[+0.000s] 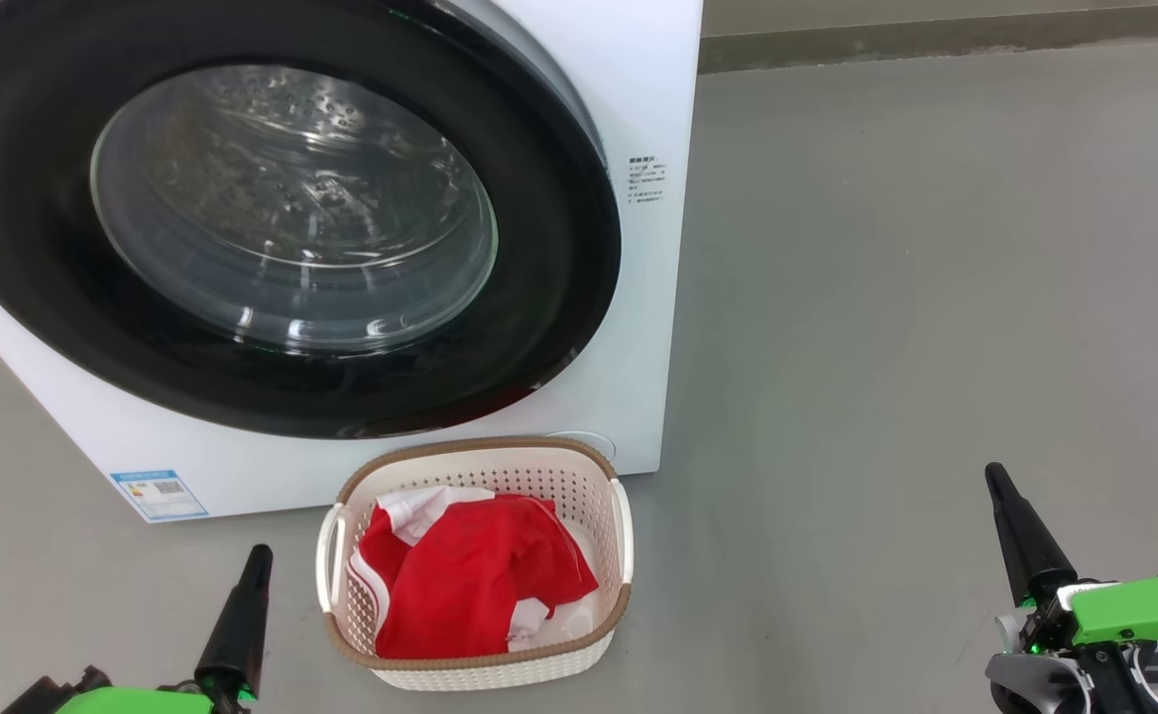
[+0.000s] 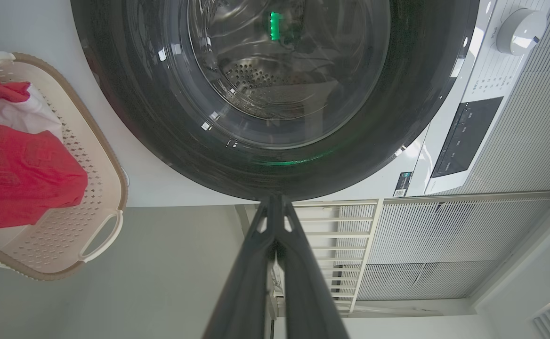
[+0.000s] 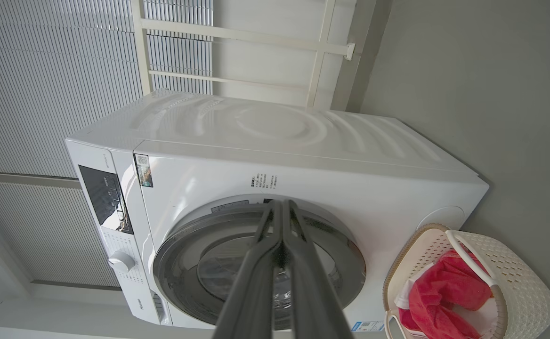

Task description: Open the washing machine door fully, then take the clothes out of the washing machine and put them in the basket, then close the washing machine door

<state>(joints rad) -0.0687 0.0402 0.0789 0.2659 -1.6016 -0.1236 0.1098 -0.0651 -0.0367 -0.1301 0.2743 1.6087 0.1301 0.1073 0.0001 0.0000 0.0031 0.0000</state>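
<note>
The washing machine door (image 1: 272,213), black-rimmed with a clear glass centre, lies flat against the white washing machine (image 1: 638,297); it also shows at door (image 2: 275,89) and door (image 3: 256,263). The red and white clothes (image 1: 470,580) lie in the cream basket (image 1: 594,476) on the floor in front of the machine, also seen as clothes (image 2: 16,169) and clothes (image 3: 440,296). My left gripper (image 1: 260,551) is shut and empty at the lower left, left of the basket. My right gripper (image 1: 993,472) is shut and empty at the lower right, well away from the basket.
Grey floor (image 1: 886,297) stretches to the right of the machine. A control panel with a knob (image 2: 515,30) sits on the machine's front. Behind the machine stand a white slatted wall and a cream rail frame (image 3: 237,37).
</note>
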